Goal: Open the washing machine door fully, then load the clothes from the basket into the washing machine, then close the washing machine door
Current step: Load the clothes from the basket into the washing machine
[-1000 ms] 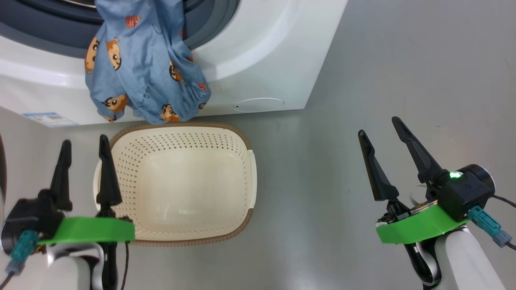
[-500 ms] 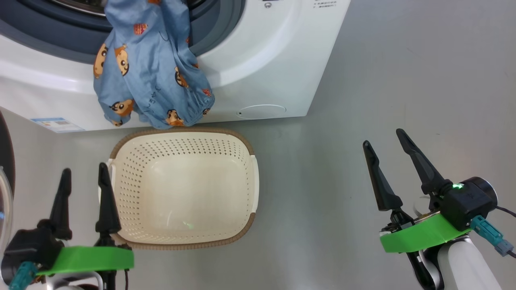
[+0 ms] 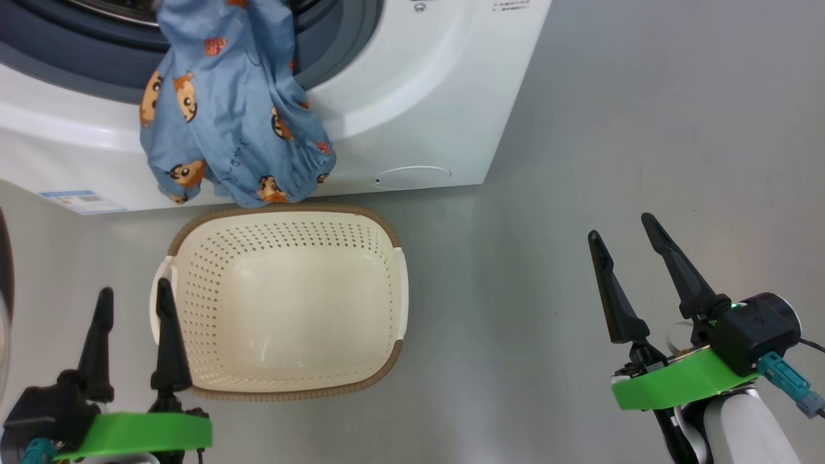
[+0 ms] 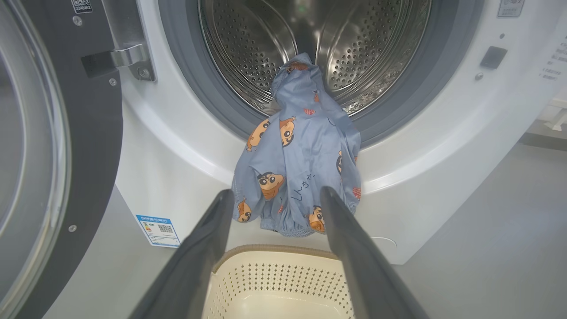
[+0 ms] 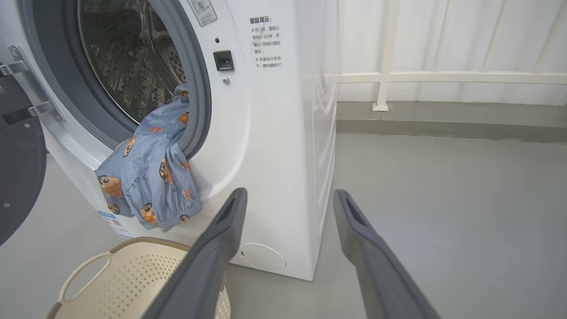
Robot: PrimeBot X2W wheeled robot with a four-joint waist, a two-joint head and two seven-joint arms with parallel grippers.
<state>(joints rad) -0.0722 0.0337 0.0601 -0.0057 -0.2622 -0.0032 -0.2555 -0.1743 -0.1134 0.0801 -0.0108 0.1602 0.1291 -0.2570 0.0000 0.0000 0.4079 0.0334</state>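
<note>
At the upper left of the head view, the clothes (image 3: 225,122) are seen in light blue, printed with orange-brown cartoon figures. The washing machine (image 3: 425,84) is white, its seal (image 3: 335,38) grey-blue. The basket (image 3: 213,283) is cream, dotted with holes, and rimmed in brown. The floor (image 3: 580,161) is grey.
</note>
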